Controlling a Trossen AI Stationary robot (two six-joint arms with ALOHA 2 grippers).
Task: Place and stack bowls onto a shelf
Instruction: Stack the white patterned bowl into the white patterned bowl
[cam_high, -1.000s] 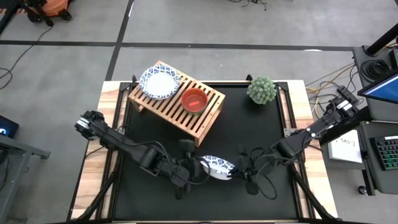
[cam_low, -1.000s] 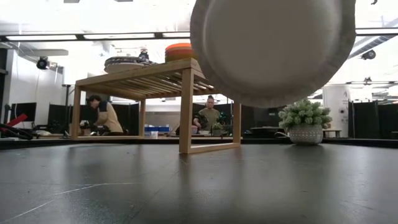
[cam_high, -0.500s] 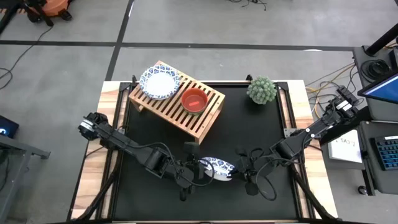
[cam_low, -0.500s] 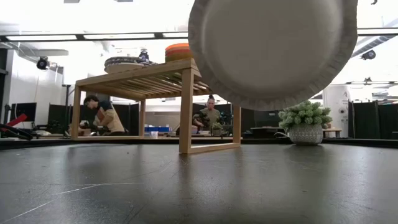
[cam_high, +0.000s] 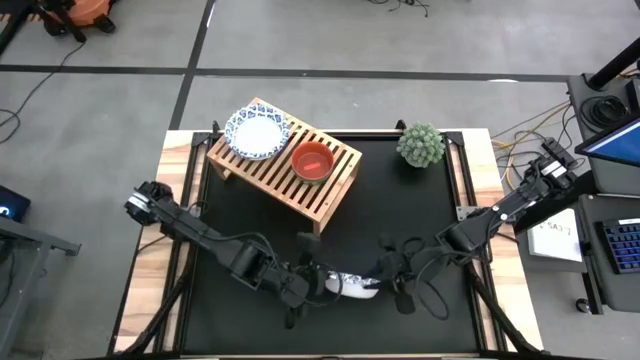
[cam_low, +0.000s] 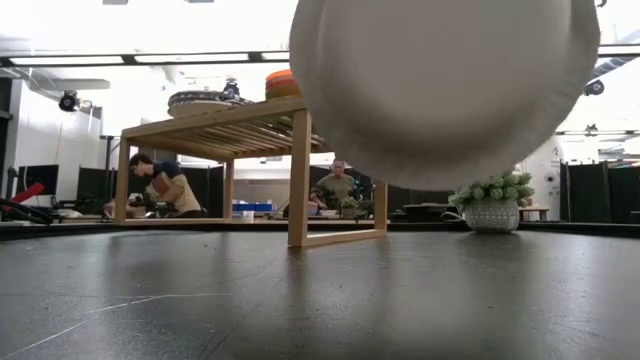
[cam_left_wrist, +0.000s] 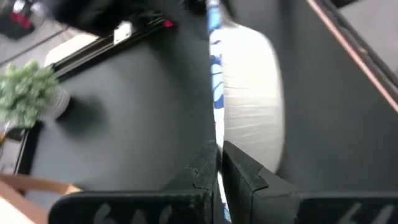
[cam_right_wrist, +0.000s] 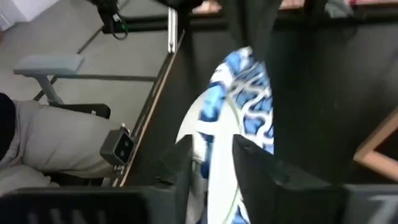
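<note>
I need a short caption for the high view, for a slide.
Left hand grips one blue-rimmed bowl, right hand open around its opposite side; another blue-rimmed bowl and a red bowl sit on the shelf.

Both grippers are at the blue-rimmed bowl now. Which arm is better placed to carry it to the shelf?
Probably the left. Only the left gripper pinches the bowl's rim, and the shelf lies on the table's left half, nearer the left arm's side.

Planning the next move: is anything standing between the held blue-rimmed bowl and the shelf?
Nothing visible does. The blue-rimmed bowl is held off the mat by the left hand alone; bare black mat lies between it and the shelf. On the shelf, another patterned bowl and a red bowl already sit.
</note>
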